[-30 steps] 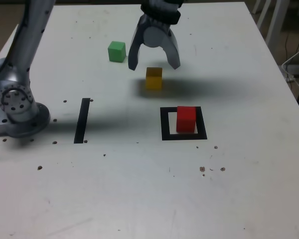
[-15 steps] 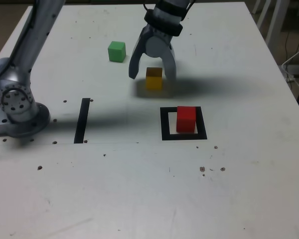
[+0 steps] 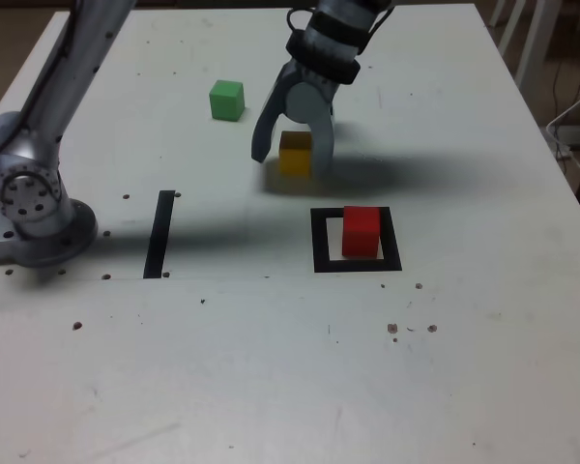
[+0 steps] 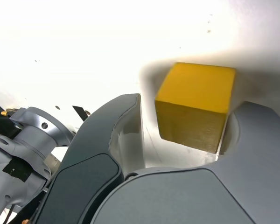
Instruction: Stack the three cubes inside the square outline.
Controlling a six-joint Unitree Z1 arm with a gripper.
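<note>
Two grey fingers of the gripper [image 3: 290, 155] hang spread apart around the yellow cube [image 3: 294, 153], one on each side, not squeezing yet. To grab well, it should go low and close evenly so the cube stays straight. The red cube [image 3: 361, 231] sits inside the square outline [image 3: 320, 242]. The green cube [image 3: 226, 100] waits well apart. I cannot tell if a finger touches the yellow cube.

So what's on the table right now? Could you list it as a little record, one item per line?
red cube: inside the square outline, nothing stacked on it
yellow cube: on the table, between the open jaws, not lifted
green cube: alone, toward the exterior view's left
end effector: open, lowered around the yellow cube
black strip: flat on the table, nothing on it
</note>
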